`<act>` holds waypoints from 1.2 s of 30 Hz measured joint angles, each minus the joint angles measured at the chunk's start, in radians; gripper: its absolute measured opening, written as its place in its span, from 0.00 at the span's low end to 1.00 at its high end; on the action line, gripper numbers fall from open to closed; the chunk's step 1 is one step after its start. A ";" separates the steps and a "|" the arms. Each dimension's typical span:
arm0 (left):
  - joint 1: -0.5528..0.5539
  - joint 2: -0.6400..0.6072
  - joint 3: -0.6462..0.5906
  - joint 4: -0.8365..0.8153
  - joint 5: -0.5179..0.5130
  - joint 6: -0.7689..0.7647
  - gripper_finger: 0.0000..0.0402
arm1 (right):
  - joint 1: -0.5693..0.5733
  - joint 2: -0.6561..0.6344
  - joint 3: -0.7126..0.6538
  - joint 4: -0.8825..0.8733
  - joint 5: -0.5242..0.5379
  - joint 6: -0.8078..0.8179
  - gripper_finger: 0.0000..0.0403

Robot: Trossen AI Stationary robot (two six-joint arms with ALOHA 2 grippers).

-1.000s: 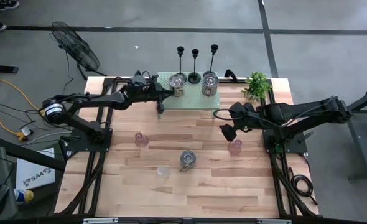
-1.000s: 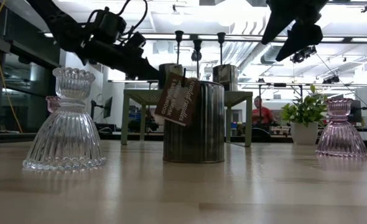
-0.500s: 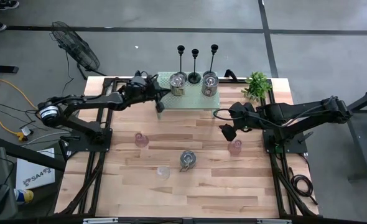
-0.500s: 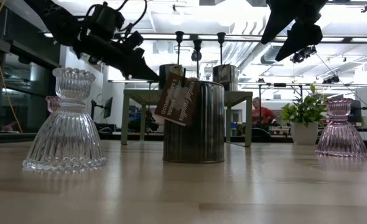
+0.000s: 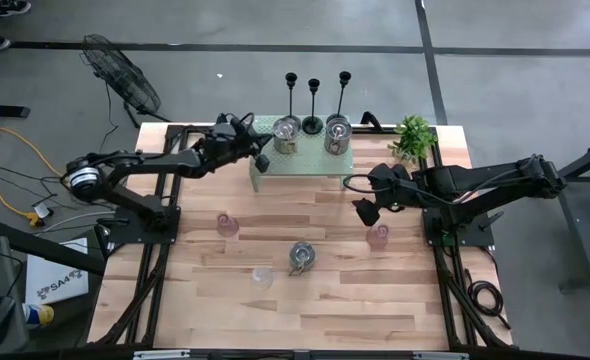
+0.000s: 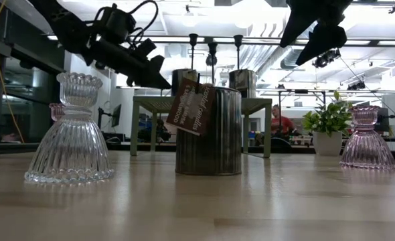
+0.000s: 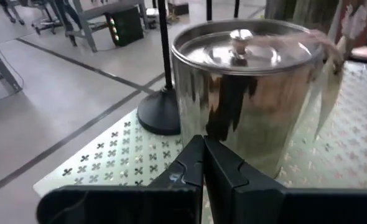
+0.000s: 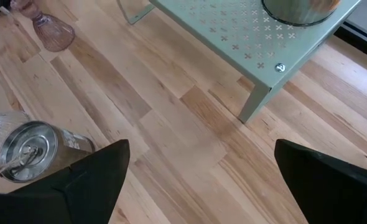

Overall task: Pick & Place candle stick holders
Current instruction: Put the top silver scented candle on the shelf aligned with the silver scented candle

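Three black candlesticks (image 5: pixel 313 100) stand at the back of the pale green shelf (image 5: pixel 305 160), with two silvery jars (image 5: pixel 286 130) (image 5: pixel 337 131) on it. On the table stand a third silvery jar (image 5: pixel 301 257), two pink cups (image 5: pixel 227 224) (image 5: pixel 378 236) and a clear cup (image 5: pixel 262 276). My left gripper (image 5: pixel 263 160) is shut and hovers over the shelf's left end, close to the left of the left jar (image 7: pixel 246 87). I cannot tell whether it touches the jar. My right gripper (image 5: pixel 365 213) is open and empty, above the table beside the right pink cup.
A small leafy plant (image 5: pixel 413 138) stands at the far right corner. The shelf's legs (image 8: pixel 252 106) stand on the table's far half. Bare wood (image 5: pixel 305 310) lies along the near edge. A person sits in the room behind (image 6: pixel 281 124).
My left gripper has moved a little toward the table's far edge, from beside the shelf's left near leg to over the shelf's left end, nearer the left jar. The right arm and all the holders have kept still.
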 joint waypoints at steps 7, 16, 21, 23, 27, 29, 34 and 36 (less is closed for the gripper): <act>-0.047 0.056 0.004 0.085 -0.118 -0.023 0.00 | 0.000 0.000 0.000 0.000 0.000 0.007 0.97; -0.080 0.120 0.073 0.074 -0.136 -0.027 0.00 | 0.000 0.000 0.000 0.001 0.000 0.007 0.97; -0.102 0.169 0.128 0.067 -0.126 -0.026 0.00 | 0.000 0.000 0.000 0.001 0.000 0.007 0.97; -0.115 0.193 0.151 0.059 -0.127 -0.024 0.00 | 0.000 0.000 0.000 0.001 0.000 0.007 0.97; -0.129 0.225 0.188 0.040 -0.124 -0.020 0.00 | 0.000 0.000 0.000 0.001 0.000 0.007 0.97; -0.136 0.233 0.199 0.042 -0.128 -0.021 0.00 | 0.000 0.000 0.000 0.001 -0.001 0.007 0.97; -0.137 0.234 0.210 0.043 -0.119 -0.021 0.00 | 0.000 0.000 0.000 0.001 -0.001 0.007 0.97; -0.137 0.234 0.210 0.043 -0.116 -0.024 0.00 | 0.000 0.000 0.000 0.001 0.000 0.007 0.97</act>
